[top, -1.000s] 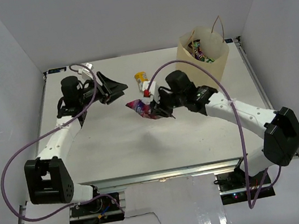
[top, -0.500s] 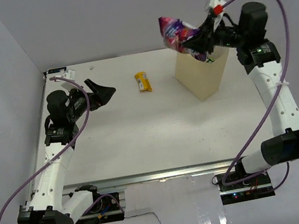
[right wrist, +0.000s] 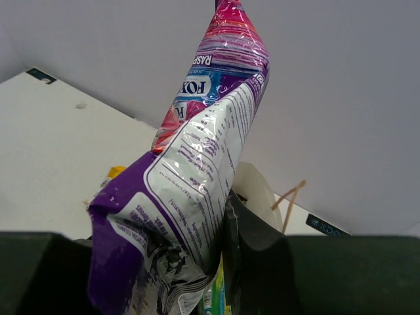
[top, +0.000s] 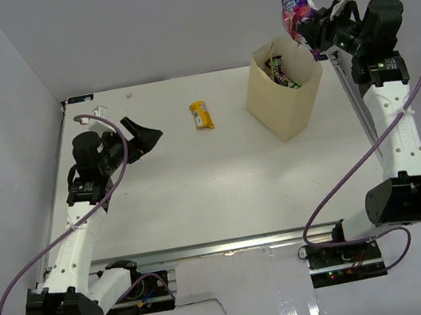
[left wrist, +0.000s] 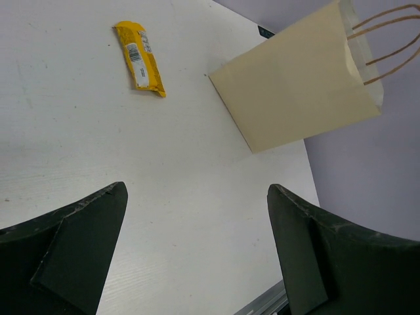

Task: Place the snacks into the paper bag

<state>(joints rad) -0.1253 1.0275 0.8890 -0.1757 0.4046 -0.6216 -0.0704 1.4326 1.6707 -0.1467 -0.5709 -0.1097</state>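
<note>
Since the last look my right arm has lifted the purple candy pack from low over the middle of the table to high at the far right. My left arm has drawn back and spread its jaws wide.

The pack now stands nearly on end. Its long axis runs up and down, the free end points upward and leans a little, and the lower end is crumpled. In the right wrist view its printed back panel faces the camera. The right gripper is clamped on that lower end with its jaws narrow.

In the overhead view the pack hangs above the far-right rim of the paper bag, not yet inside. The bag stands upright with its mouth open and other packets showing in it.

The small yellow-orange bar lies flat on the table, well left of the bag, its length running roughly away from me. The left gripper hovers further left, fully spread and holding nothing, facing the bar.
</note>
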